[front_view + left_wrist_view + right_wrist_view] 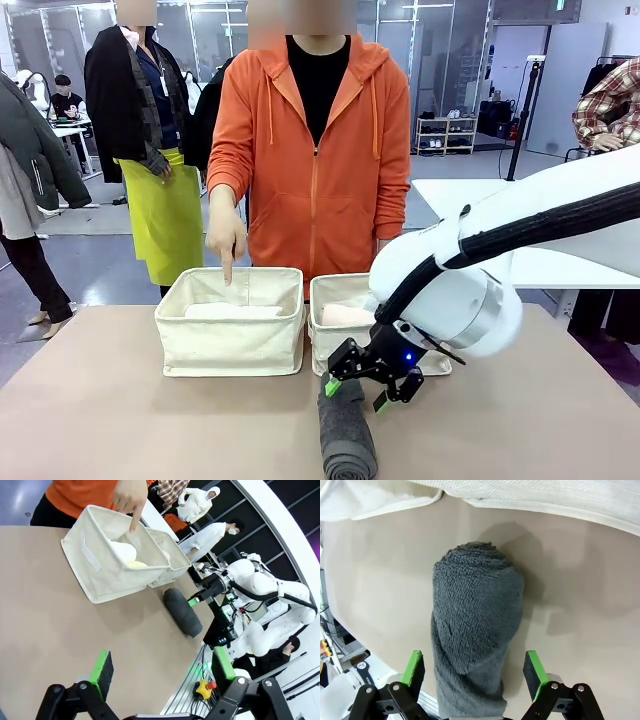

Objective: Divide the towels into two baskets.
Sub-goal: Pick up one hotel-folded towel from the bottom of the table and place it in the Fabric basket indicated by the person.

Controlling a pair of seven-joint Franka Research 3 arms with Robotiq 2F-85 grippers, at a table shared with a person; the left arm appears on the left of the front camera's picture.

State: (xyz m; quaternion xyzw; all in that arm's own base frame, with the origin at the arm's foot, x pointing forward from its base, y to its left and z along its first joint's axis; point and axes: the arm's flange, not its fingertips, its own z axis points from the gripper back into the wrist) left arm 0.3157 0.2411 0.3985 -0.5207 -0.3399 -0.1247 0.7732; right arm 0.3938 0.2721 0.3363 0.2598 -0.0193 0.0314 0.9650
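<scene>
Grey towel (pixel 347 440) rolled into a cylinder, lying flat on table (pixel 120 420), long axis running from near table edge toward right basket (pixel 335 345), far end just short of that basket's front wall. Right claw (pixel 359 392) poised over far end of grey towel, fingers spread wide to either side of roll, green pads clear of cloth. Left claw (pixel 162 667) high over table, well apart from grey towel, also spread wide and holding nothing. Left basket (pixel 230 335) beside right basket, white towel (pixel 233 311) inside; pink towel (pixel 347 316) inside right basket. Person's hand (pixel 226 236) above left basket, index finger pointing down into it. Table surface plain beige. Beyond grey towel and baskets, open hall with glass partitions, shelving and bystanders.
</scene>
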